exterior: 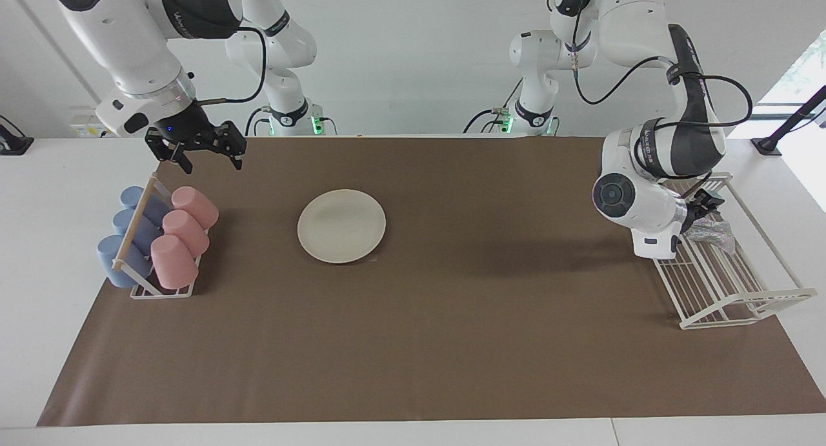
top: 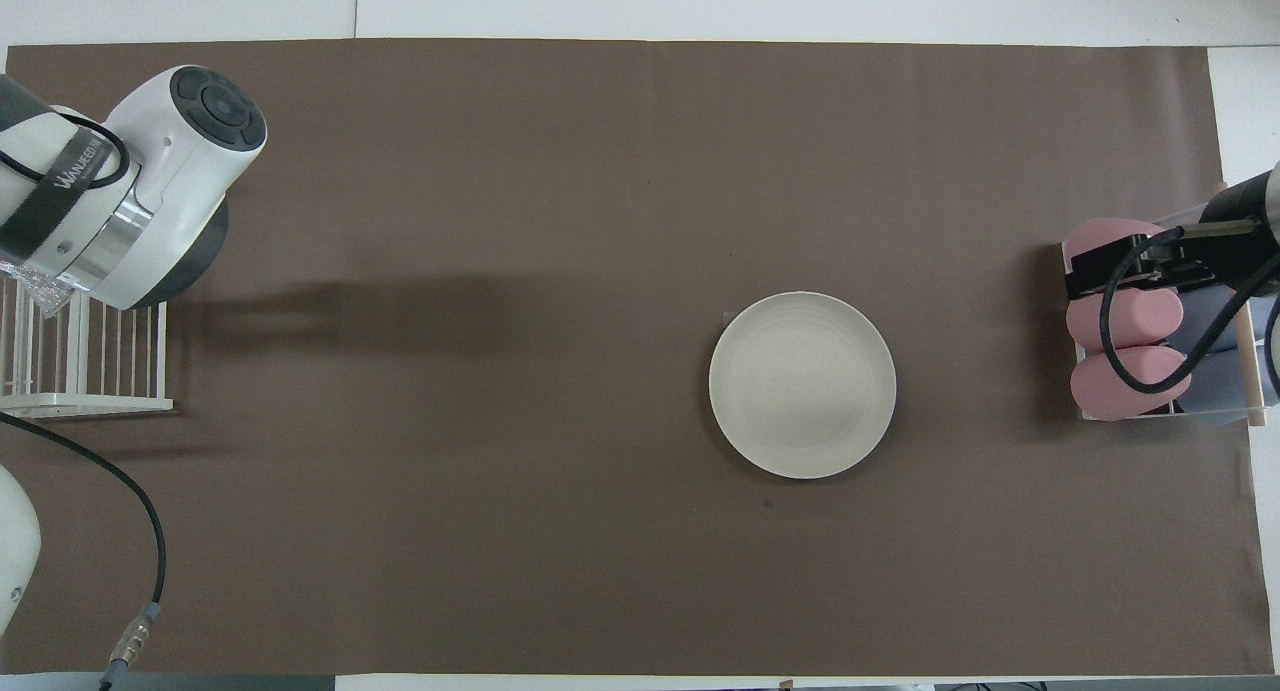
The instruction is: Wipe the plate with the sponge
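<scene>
Here left pincer releases sponge above rack.

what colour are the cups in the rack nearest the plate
Pink cups, with blue cups alongside them; clearest in the facing view.

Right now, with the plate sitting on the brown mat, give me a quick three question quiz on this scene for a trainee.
1. True or false: the sponge is lying on the plate.
2. Multiple choice: the right claw hangs over A) the plate, B) the mat by the cup rack, C) the wire rack.
3. Fill in: the cup rack holds three blue cups and three ____ cups.

Key:
1. False; the sponge is up at the left claw, over the wire rack, and the plate is bare.
2. B; its fingers are spread and hold nothing.
3. Pink.
</scene>
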Controlling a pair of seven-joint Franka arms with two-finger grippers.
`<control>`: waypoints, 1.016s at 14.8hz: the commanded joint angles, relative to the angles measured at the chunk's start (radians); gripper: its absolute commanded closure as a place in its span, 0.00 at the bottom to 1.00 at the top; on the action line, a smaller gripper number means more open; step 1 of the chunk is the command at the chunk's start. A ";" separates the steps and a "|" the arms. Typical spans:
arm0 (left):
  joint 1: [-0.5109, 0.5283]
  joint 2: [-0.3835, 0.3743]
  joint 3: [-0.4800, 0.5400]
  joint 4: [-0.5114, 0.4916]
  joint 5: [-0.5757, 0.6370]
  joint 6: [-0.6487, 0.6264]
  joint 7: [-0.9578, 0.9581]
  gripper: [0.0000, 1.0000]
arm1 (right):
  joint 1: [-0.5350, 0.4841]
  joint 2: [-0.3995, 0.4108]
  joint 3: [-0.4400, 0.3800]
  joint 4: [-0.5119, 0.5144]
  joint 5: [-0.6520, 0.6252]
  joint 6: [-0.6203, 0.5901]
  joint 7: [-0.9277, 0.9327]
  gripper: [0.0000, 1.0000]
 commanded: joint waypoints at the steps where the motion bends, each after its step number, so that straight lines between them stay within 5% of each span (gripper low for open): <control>1: 0.007 -0.004 -0.001 0.005 -0.025 0.013 -0.005 0.00 | -0.010 -0.009 0.010 -0.003 -0.020 -0.010 -0.024 0.00; 11: 0.088 -0.117 0.008 0.098 -0.488 0.001 -0.002 0.00 | -0.010 -0.009 0.010 -0.003 -0.020 -0.010 -0.024 0.00; 15: 0.133 -0.235 0.008 0.092 -0.685 -0.048 0.088 0.00 | -0.010 -0.009 0.010 -0.003 -0.020 -0.010 -0.024 0.00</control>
